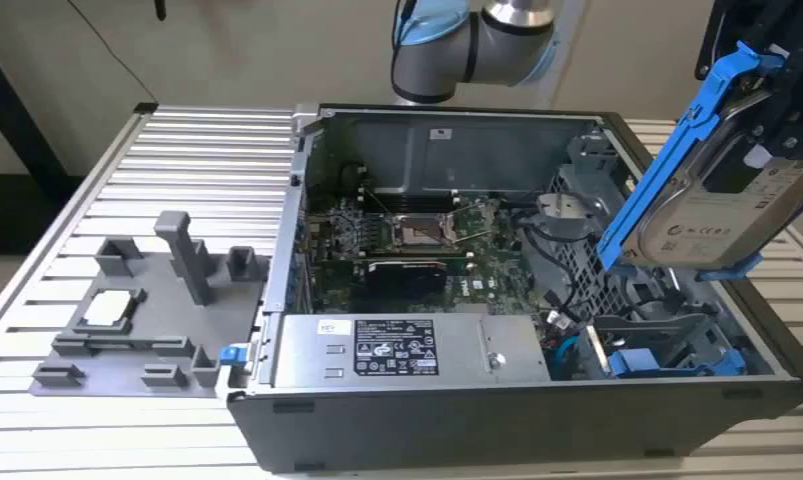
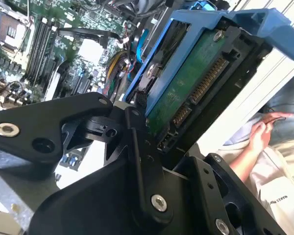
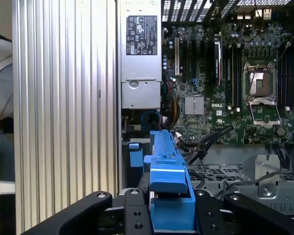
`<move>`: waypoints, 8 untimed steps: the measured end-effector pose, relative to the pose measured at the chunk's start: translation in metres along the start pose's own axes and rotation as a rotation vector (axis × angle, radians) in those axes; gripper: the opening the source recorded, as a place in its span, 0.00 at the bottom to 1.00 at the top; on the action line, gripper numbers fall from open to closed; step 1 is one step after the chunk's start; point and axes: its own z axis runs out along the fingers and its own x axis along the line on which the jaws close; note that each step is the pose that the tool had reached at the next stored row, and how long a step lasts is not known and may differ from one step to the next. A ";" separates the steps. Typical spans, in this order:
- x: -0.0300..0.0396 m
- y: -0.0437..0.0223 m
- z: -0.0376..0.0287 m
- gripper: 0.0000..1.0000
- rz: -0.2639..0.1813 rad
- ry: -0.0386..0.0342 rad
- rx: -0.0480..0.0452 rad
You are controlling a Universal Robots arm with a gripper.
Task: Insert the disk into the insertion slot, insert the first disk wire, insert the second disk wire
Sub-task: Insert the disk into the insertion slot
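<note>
End effector (image 3: pixel 169 211) around disk (image 1: pixel 705 185), white label (image 1: pixel 724 226)

Blue-framed disk (image 1: pixel 712 200) tilted, held aloft — above the insertion slot (image 1: pixel 655 345).

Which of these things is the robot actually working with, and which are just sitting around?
In the job:
- the disk, held by the gripper above the computer case
- the insertion slot

Just lying about:
- power-supply box
- motherboard
- grey parts tray beside the case

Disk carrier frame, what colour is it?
The disk's carrier frame is bright blue, clearest in the exterior view.
</note>
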 end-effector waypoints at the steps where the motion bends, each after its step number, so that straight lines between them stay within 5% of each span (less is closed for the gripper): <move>1: 0.0000 0.0000 -0.0005 0.33 0.000 0.0001 0.0000; 8: 0.0000 -0.0002 0.0055 0.33 0.000 -0.0002 0.0037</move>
